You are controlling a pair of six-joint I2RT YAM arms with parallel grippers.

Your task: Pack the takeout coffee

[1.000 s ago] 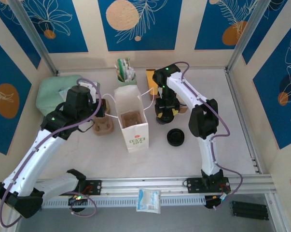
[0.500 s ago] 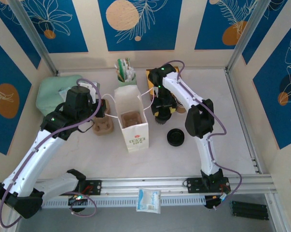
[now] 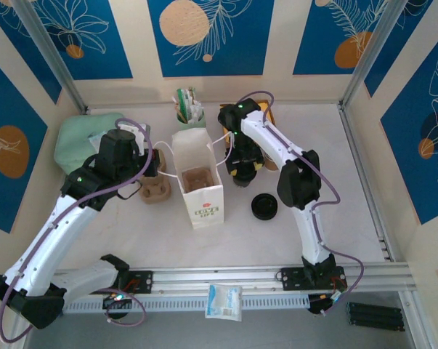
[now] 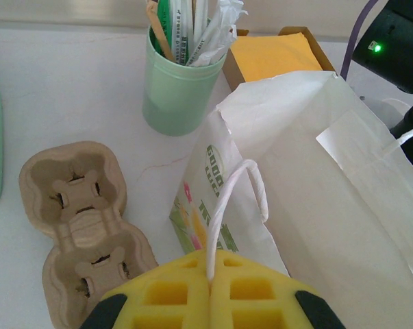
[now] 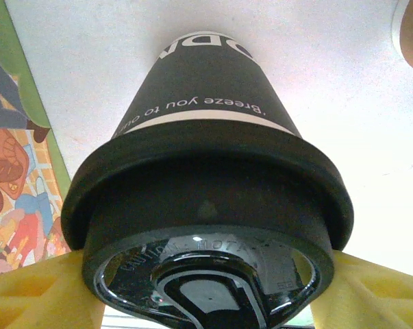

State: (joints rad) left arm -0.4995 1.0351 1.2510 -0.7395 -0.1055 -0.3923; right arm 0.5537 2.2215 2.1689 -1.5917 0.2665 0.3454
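Top view: your right claw (image 3: 245, 169) sits just right of the paper bag (image 3: 198, 178), toward the worktop's (image 3: 168, 233) far edge.
Left wrist: your left claw (image 4: 209, 291) is pinched on the bag's string handle (image 4: 221, 205).
Right wrist: the open pads (image 5: 28, 295) sit either side of the lid of the black takeout coffee (image 5: 199, 103).

Left end effector (image 4: 209, 295) seen at bottom edge, yellow foam pads (image 4: 172, 295) pressed together on the white string handle (image 4: 223, 205) of the paper bag (image 4: 309, 178). Bag is stood upright on the surface (image 4: 69, 82), green print on its side. Pulp cup carrier (image 4: 76, 226) is laid just left of the bag. Green cup (image 4: 175, 92) of stirrers and straws is seen behind, with the box of orange napkins (image 4: 274, 55) beside it.
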